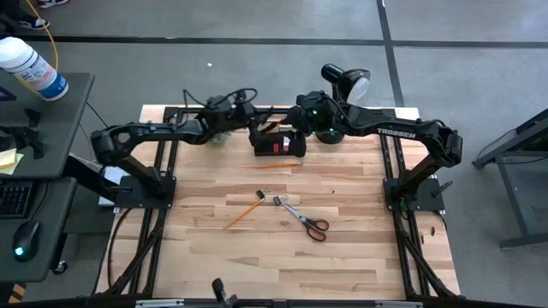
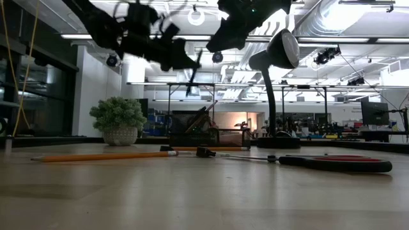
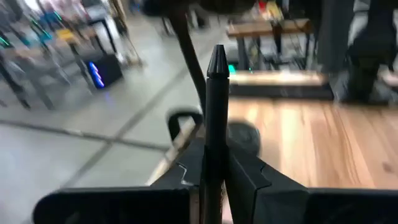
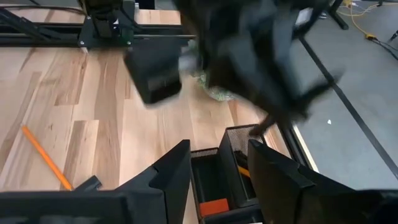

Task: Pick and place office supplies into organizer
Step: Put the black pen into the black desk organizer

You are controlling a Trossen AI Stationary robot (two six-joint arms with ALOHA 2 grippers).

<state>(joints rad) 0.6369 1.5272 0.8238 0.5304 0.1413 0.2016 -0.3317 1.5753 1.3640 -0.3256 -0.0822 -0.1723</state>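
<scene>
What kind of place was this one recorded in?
Probably an open lab or workshop: exposed ceiling ducts, equipment benches behind the wooden table, and a side desk with a keyboard.

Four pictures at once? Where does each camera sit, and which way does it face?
High: overhead, straight down; both arms, organizer.
Low: table height, looking level; arms overhead, scissors.
Left wrist: along the left pincer shut on the black pen.
Right wrist: past the open right pincer, down at the organizer.
Shared: high and low both show the orange pencil.
</scene>
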